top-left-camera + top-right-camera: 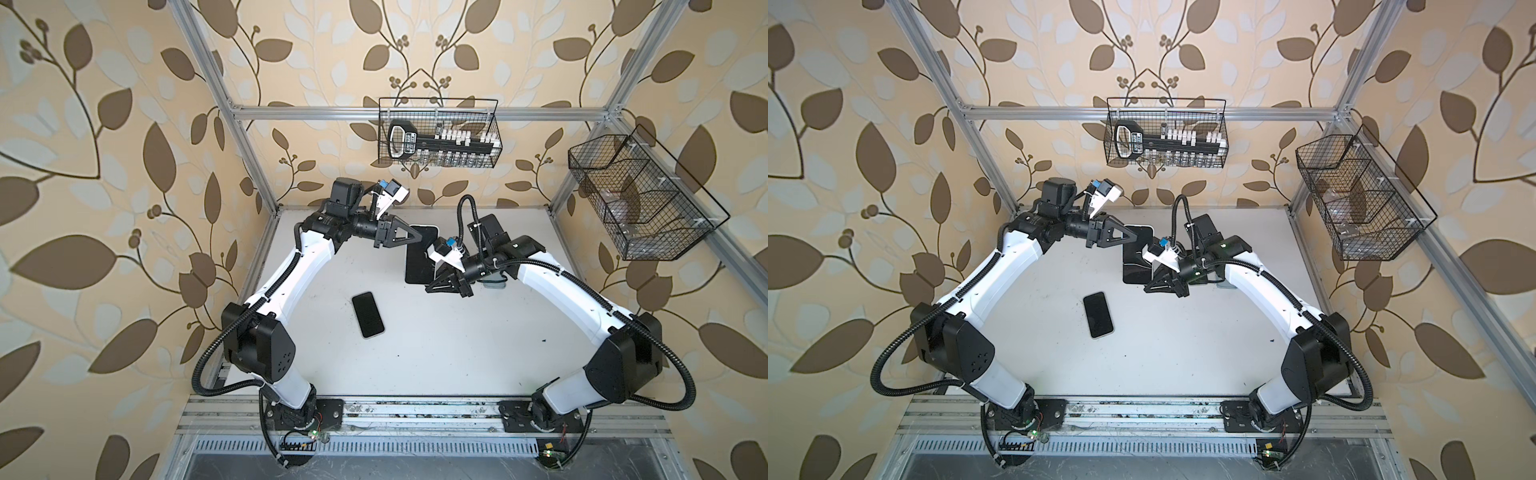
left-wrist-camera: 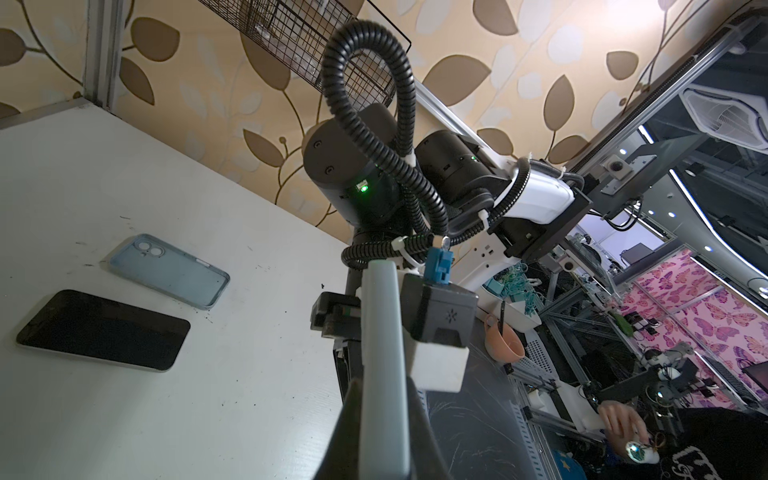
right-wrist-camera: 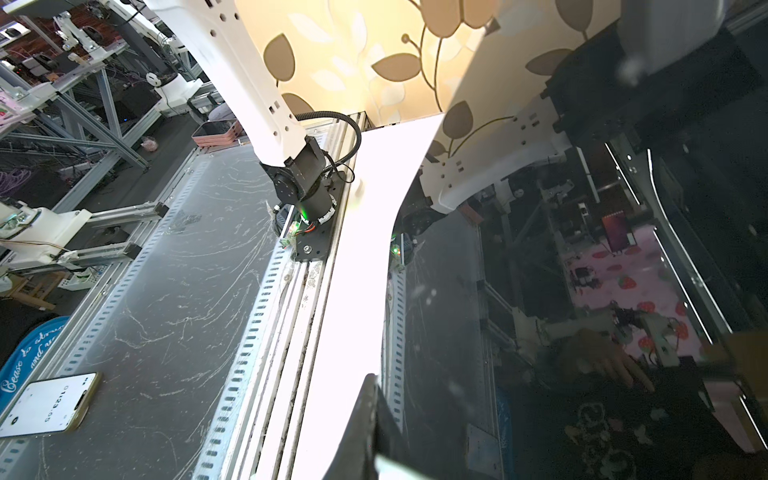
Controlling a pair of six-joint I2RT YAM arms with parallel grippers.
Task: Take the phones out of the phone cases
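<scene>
Now, left gripper: is pinching the raised phone, upper middle of frame
right gripper: is clamping its lower edge
second phone: is lying on tabletop, centre
empty case: is lying near it, not touching
</scene>
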